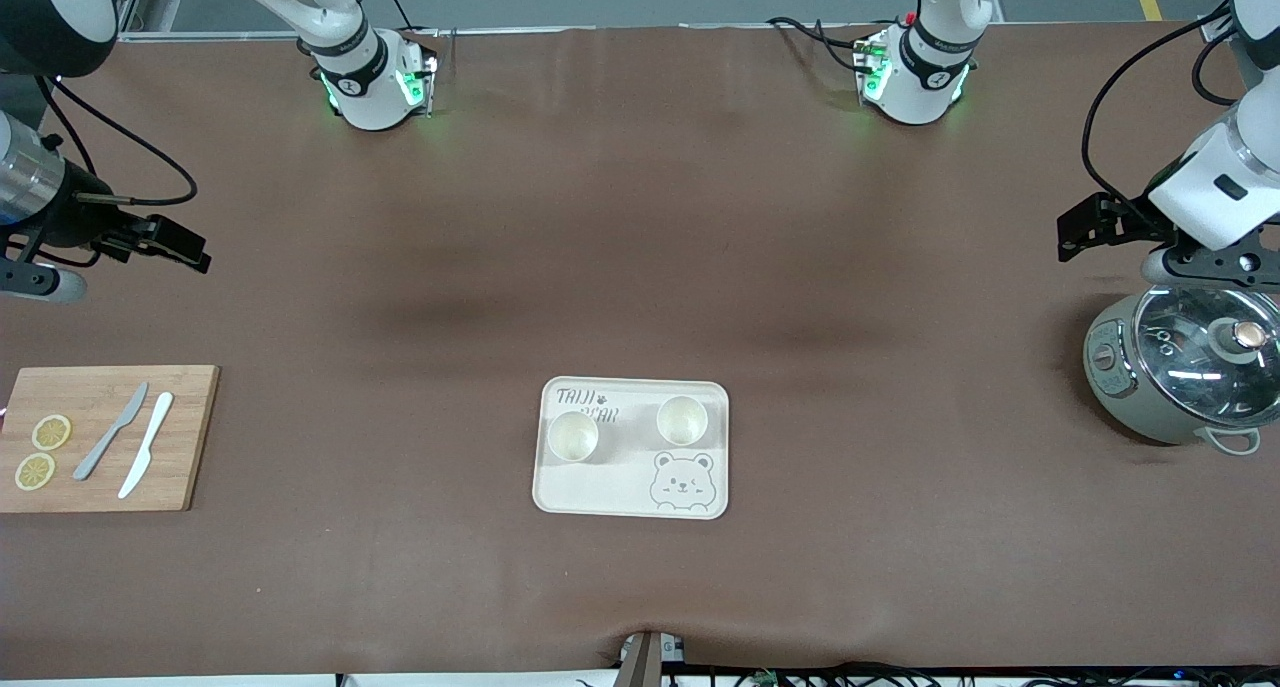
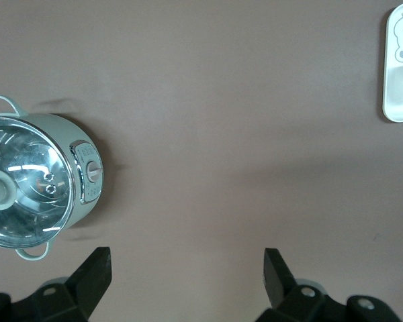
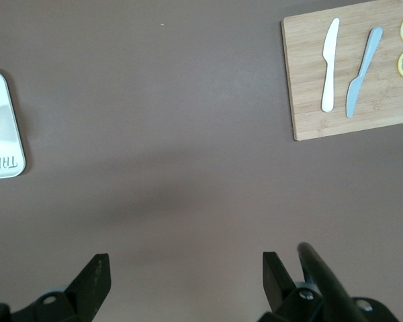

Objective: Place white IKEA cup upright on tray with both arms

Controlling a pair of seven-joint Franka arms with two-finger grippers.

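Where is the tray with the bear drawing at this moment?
In the front view, the tray lies mid-table, near the front camera, between the cutting board at the right arm's end and the cooker at the left arm's end.

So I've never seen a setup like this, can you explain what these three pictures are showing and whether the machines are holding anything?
Two white robot arms stand at a brown table. One picture looks down from across the table; the other two come from cameras on each arm's wrist. The left claw hangs open near a lidded electric cooker; the right claw hangs open above the table near a wooden cutting board with two knives and two lemon slices. In the middle, a cream bear tray carries two upright white cups. Neither claw holds anything.
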